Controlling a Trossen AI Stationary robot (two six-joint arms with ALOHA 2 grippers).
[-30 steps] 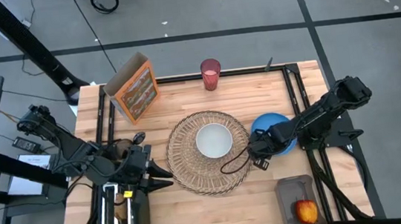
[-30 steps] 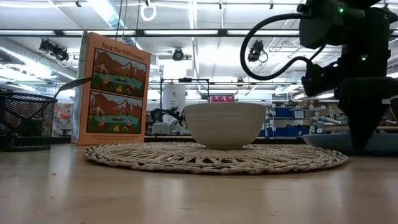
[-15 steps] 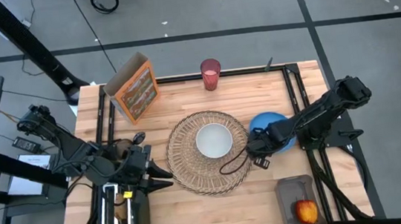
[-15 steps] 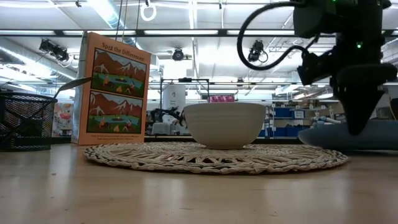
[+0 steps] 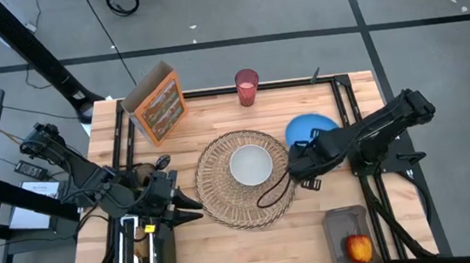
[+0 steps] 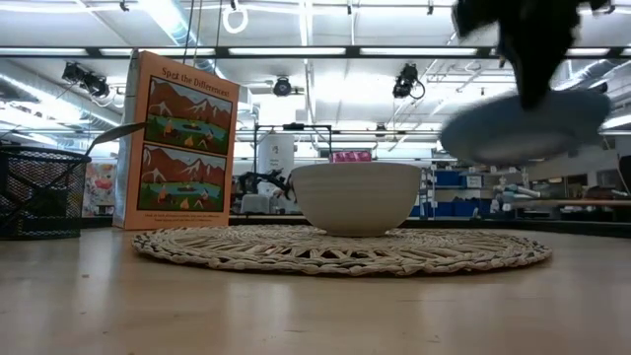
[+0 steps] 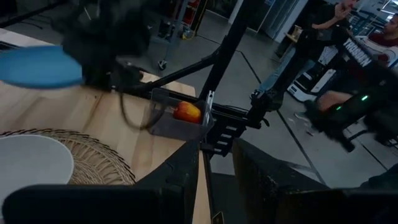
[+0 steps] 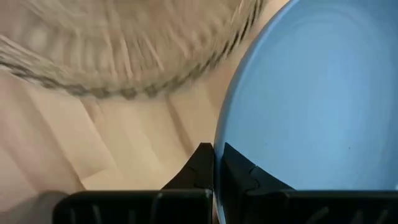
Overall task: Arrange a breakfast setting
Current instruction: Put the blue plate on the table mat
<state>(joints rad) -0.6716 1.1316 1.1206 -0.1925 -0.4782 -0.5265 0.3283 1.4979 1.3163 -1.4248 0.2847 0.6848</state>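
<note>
The small blue plate (image 5: 312, 128) is in the air right of the round wicker placemat (image 5: 244, 199), held by my right gripper (image 5: 300, 153); in the low view the plate (image 6: 523, 128) hangs blurred and tilted above the table. The white bowl (image 5: 250, 165) stands on the placemat. The pink cup (image 5: 247, 87) and orange cereal box (image 5: 157, 105) stand at the far edge. The apple (image 5: 359, 246) lies in a clear container at the near right. My left gripper (image 5: 189, 208) waits open by the toaster (image 5: 138, 252), which holds toast. My right gripper pinches the plate's rim (image 8: 225, 134) between its two fingers, on the side toward the placemat. The fingers come slanting from above and from the table's right. The plate is lifted clear of the table and hangs tilted below the gripper.
A black mesh basket (image 6: 35, 192) with a spoon-like handle (image 6: 116, 132) sticking out shows at the left of the low view. A black frame rail (image 5: 343, 103) runs along the table's right side. Bare wood lies between the placemat and the far edge.
My right gripper has gone up and a little toward the far edge, now shut on the blue plate. The plate, which lay on the table right of the placemat, is now lifted clear and tilted.
</note>
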